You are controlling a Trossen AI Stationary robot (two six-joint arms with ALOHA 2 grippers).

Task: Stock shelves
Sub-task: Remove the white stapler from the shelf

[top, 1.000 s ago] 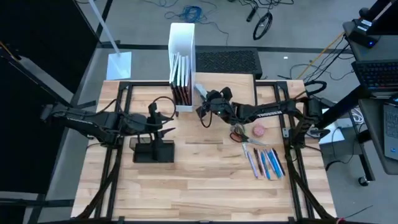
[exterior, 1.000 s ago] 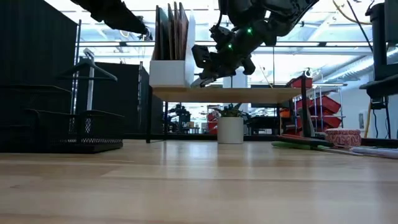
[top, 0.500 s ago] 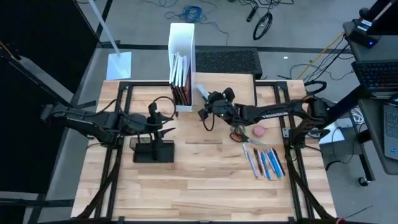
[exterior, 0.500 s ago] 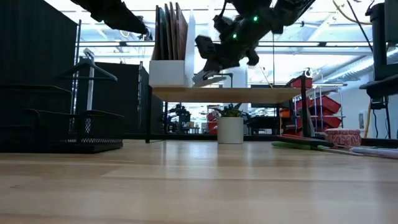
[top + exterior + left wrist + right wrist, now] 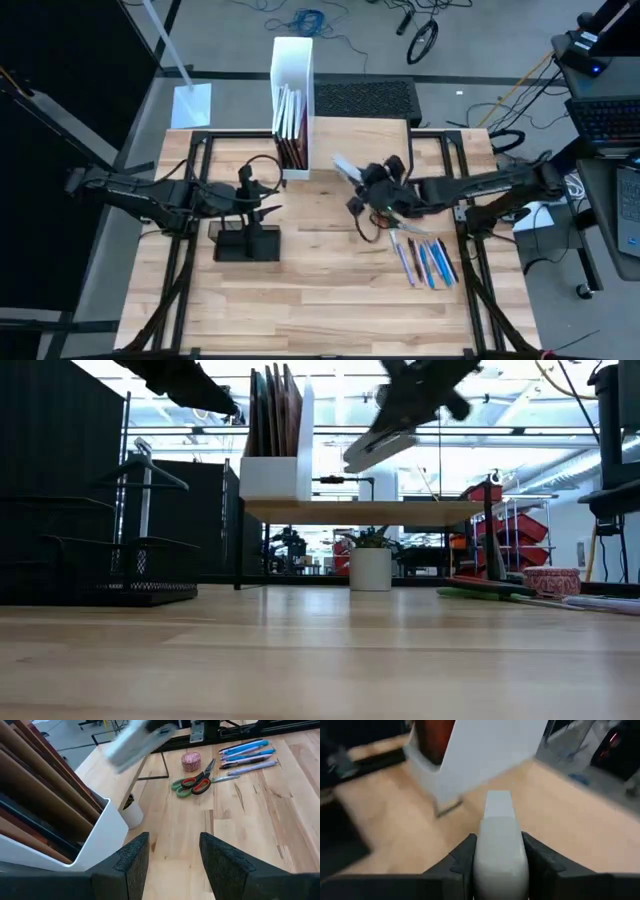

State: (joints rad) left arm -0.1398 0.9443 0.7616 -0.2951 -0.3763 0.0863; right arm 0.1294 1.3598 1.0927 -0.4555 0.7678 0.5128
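Observation:
The shelves (image 5: pixel 370 135) are a low wood-topped riser on black legs (image 5: pixel 400 512) at the table's far middle. A white file box (image 5: pixel 293 100) stands on its left end. My right gripper (image 5: pixel 368 188) hovers over the riser's near part, shut on a light grey stapler (image 5: pixel 348 167) that shows slanted high above the shelf top (image 5: pixel 380 448). My left gripper (image 5: pixel 262 200) hangs open and holds nothing, above the black organizer tray (image 5: pixel 245 243) and left of the file box (image 5: pixel 75 845). My right gripper pinches the stapler's two long sides (image 5: pixel 500 865) between its two fingers (image 5: pixel 465 857), at the end nearer the wrist. The fingers lie along it, and its free end (image 5: pixel 498 800) points toward the file box. It is lifted clear of the shelf top, free end tilted down.
Green-and-red scissors (image 5: pixel 192 784), a pink roll (image 5: pixel 417 210) and several pens (image 5: pixel 425 262) lie on the table's right part. A white plant pot (image 5: pixel 371 568) stands under the riser. Bare wood lies along the table's near edge.
My right gripper has moved from beside the file box toward the table's right and near edges and has risen, carrying the stapler with it. The stapler now hangs higher above the shelf top. The left arm has kept still.

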